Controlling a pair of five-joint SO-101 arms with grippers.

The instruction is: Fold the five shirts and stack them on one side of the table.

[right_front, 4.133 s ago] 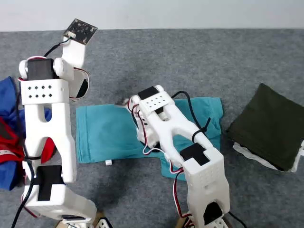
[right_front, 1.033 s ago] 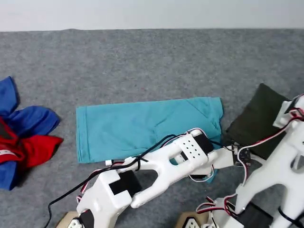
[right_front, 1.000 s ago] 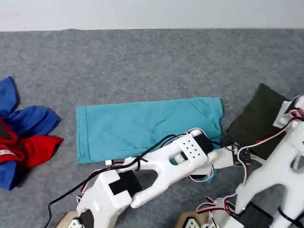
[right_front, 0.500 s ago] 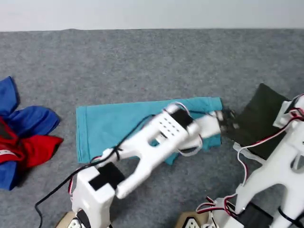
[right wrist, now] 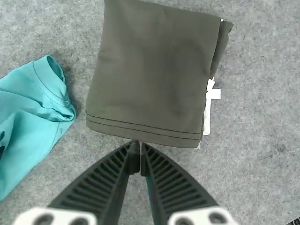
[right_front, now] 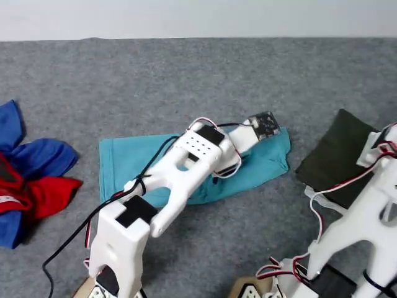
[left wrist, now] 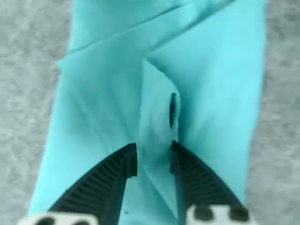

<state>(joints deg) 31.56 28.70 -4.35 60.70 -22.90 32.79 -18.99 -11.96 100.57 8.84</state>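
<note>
The left jaws are opening around a raised fold of the teal shirt (left wrist: pixel 93 108), which is lying spread on the grey surface (right_front: pixel 186 81) beneath and ahead of them. The right jaws are sitting together with nothing between them, hovering just short of the hem of the folded dark olive shirt (right wrist: pixel 154 75). That shirt is lying on a white garment (right wrist: pixel 209 101).

No readable text, numbers or signs on anything, small white tag (right wrist: pixel 213 93) at the edge of the folded dark olive shirt (right wrist: pixel 154 70) (too small to make out any print)
</note>
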